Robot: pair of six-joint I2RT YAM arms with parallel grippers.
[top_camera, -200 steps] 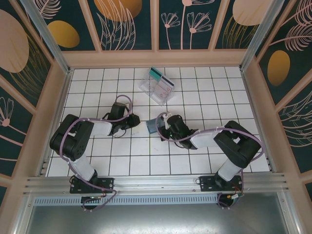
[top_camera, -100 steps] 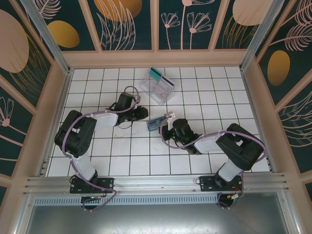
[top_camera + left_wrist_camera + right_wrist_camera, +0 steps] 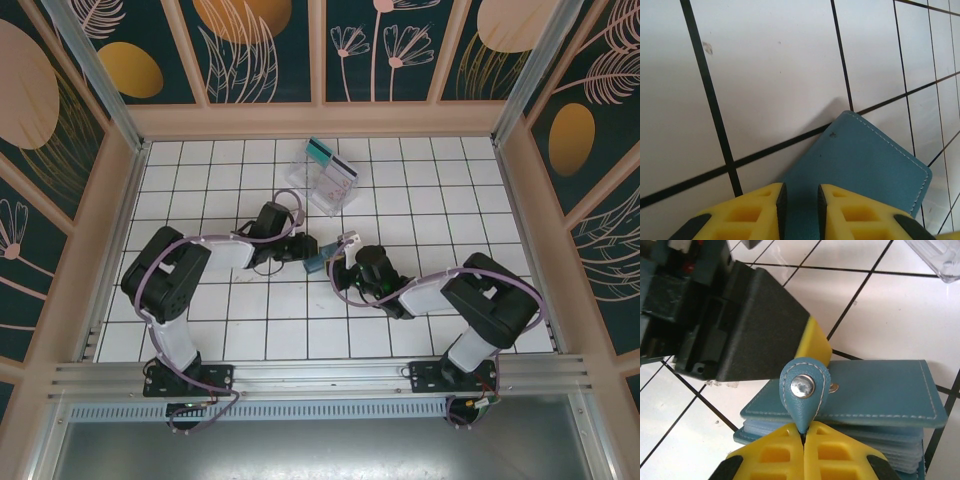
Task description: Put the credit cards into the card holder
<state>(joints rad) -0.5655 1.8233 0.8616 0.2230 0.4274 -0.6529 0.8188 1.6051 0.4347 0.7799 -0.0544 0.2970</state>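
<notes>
Card holder near the middle of the counter, caught between the two end effectors, well short of the far edge. Dark teal outside with pale stitching along the rim; cover shut over a stack of blue-grey pocket leaves, seen edge-on from the right wrist.

Right end effector on the holder's right side, arm reaching in from the near right corner. Yellow pads pressed together, pinching the lower tip of the snap tab. Tab standing up from the cover, its metal stud facing the camera, unfastened from the small stud on the cover.

Left end effector on the holder's left side, arm bent across from the near left corner. In the left wrist view, yellow fingertips a narrow slit apart, with teal of the holder showing through the slit and spreading beyond them to a rounded stitched corner. Cannot tell whether those pads bear on the cover. From the right wrist, one dark left finger with a yellow pad right against the far edge of the cover.

Clear tray near the middle of the far edge, well apart from the holder, a corner of it in the right wrist view. Credit cards in it, tilted up: teal-green card at the far end, whitish card with a dark stripe just beside it.
</notes>
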